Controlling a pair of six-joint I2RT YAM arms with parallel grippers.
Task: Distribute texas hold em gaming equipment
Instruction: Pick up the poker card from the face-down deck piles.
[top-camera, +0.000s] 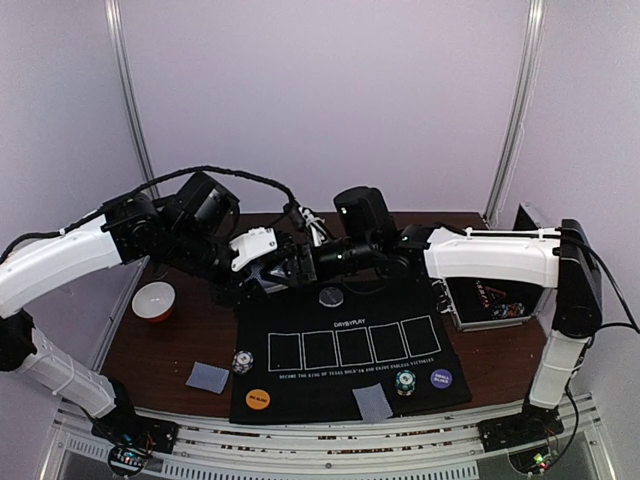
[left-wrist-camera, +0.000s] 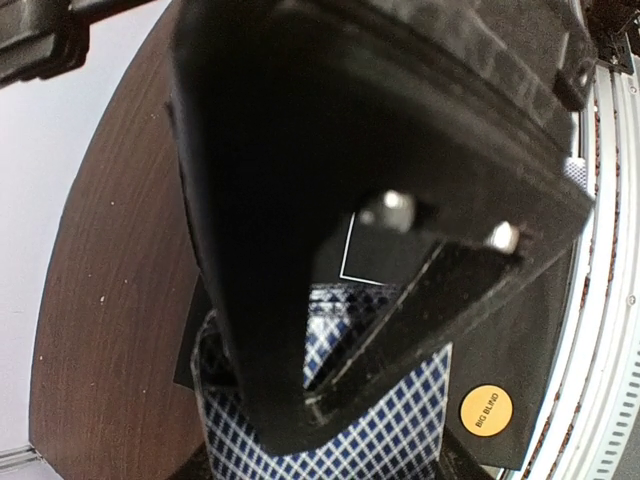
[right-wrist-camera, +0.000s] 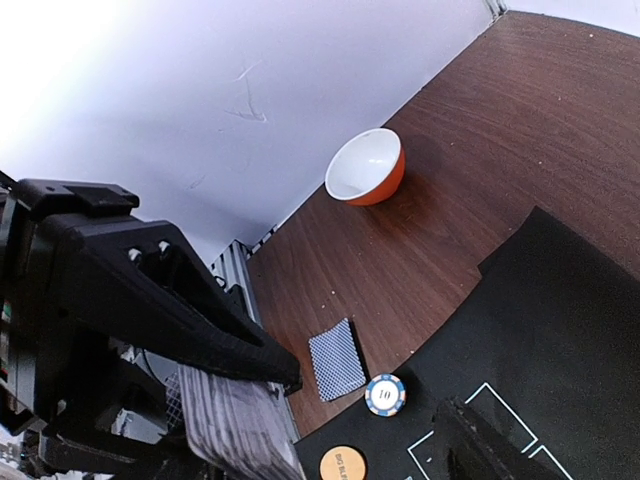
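- The left gripper (left-wrist-camera: 305, 398) is pinching a deck of cards (left-wrist-camera: 400, 440). Its jaws are standing wide apart around the blue-checked deck, above the far left part of the black mat (top-camera: 350, 325).
- The right gripper (top-camera: 303, 262) is reaching in from the right, just beside the left one, with its jaws standing well apart.
- A pile of face-down cards (top-camera: 207, 377) is lying on the desk (top-camera: 165, 345) just left of the mat. A striped chip stack (top-camera: 241, 361) is sitting beside it on the mat's left edge.
- A second pile of cards (top-camera: 372, 401) is lying at the mat's near edge, with a second chip stack (top-camera: 405, 381) just right of it.
- The orange blind disc (top-camera: 258, 398) is resting at the mat's near left corner, and the purple blind disc (top-camera: 441, 378) is resting toward its near right.
- The dealer disc (top-camera: 331, 296) is sitting at the far middle of the mat, beyond the white outlines.
- An orange bowl (top-camera: 153, 300) is standing on the desk at the left, and a silver case (top-camera: 495, 300) is standing at the right of the mat.
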